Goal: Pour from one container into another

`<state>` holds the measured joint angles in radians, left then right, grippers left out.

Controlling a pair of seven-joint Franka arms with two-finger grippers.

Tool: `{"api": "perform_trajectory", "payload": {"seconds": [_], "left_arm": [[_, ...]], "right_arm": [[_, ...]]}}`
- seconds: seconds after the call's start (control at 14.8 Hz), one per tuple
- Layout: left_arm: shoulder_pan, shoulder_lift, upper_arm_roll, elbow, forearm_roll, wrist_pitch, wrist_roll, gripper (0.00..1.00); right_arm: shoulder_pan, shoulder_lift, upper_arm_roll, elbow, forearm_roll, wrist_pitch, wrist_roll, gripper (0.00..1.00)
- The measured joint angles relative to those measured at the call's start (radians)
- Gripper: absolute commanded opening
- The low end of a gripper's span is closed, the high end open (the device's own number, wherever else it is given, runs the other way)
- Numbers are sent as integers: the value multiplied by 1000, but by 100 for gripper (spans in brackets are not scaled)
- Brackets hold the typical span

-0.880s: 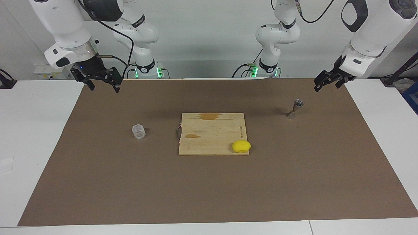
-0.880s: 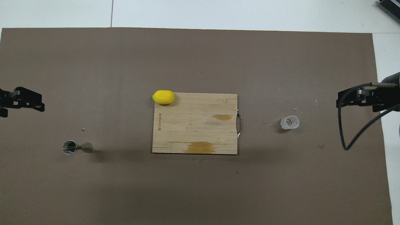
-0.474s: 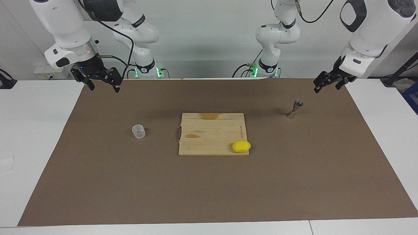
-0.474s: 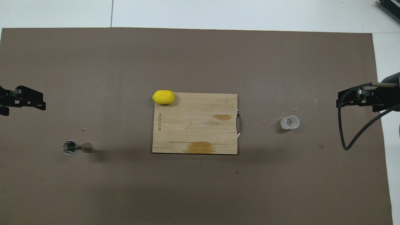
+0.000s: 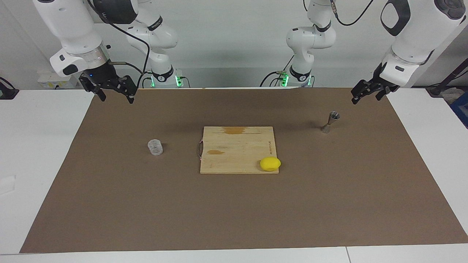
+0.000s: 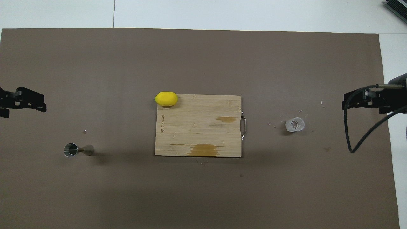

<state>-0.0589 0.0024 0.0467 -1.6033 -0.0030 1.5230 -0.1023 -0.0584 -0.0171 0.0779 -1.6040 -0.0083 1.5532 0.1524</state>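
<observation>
The clear ribbed cup (image 5: 155, 147) stands upright on the brown mat toward the right arm's end, and also shows in the overhead view (image 6: 294, 124). The steel hourglass jigger (image 5: 330, 122) stands upright toward the left arm's end, seen from above in the overhead view (image 6: 78, 149). My right gripper (image 5: 116, 97) hangs open and empty above the mat's edge, well apart from the cup; the overhead view (image 6: 363, 106) shows it too. My left gripper (image 5: 365, 97) hangs open and empty above the mat near the jigger without touching it, and also shows in the overhead view (image 6: 22, 106).
A wooden cutting board (image 5: 234, 151) with a metal handle lies in the middle of the mat between cup and jigger. A yellow lemon (image 5: 270, 163) sits on the board's corner nearest my left gripper. A few small crumbs lie around the cup.
The left gripper has shifted very slightly. The cup, jigger, board, lemon and right gripper have not moved.
</observation>
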Motion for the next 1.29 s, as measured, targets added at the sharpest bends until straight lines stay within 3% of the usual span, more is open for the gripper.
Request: {"api": "perform_trajectory", "payload": {"seconds": [0.68, 1.02, 1.29], "left_arm": [[-130, -1, -12, -20, -3, 115, -25, 100], [-124, -59, 9, -176, -3, 163, -29, 100], [-119, -95, 3, -224, -3, 161, -28, 100]], "right_arm": [[0, 0, 0, 0, 0, 0, 0, 100], [0, 0, 0, 0, 0, 0, 0, 100], [0, 0, 0, 0, 0, 0, 0, 100]]}}
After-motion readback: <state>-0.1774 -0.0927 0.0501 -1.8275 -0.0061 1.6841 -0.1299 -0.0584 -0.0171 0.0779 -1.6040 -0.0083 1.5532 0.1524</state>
